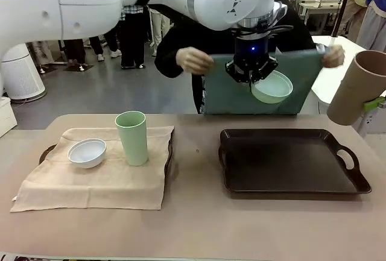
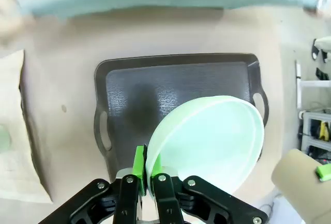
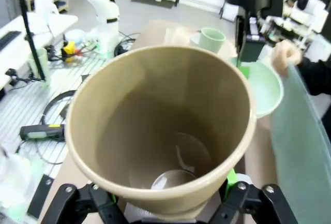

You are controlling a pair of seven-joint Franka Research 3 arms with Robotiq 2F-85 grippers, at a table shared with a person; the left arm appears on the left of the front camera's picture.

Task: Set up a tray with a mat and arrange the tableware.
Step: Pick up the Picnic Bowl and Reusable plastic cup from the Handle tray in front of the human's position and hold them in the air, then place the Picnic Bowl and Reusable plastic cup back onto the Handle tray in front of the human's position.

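My left gripper (image 1: 252, 73) reaches across the middle and is shut on the rim of the mint green bowl (image 1: 272, 87), hanging above the empty dark tray (image 1: 289, 163). The left wrist view shows its green pads (image 2: 138, 163) pinching the mint bowl (image 2: 212, 141) over the dark tray (image 2: 155, 94). At the right edge my right gripper (image 1: 375, 102) is shut on the tan cup (image 1: 360, 89), which the right wrist view shows from above (image 3: 160, 131). A person holds a grey-green mat (image 1: 223, 92) stretched between both hands behind the bowl.
At the left, a second tray (image 1: 168, 152) carries a beige mat (image 1: 90, 182), with a white bowl (image 1: 87, 152) and a pale green cup (image 1: 131, 137) on it. Bare tabletop lies between the two trays. The person's hands (image 1: 194, 61) are at the table's far edge.
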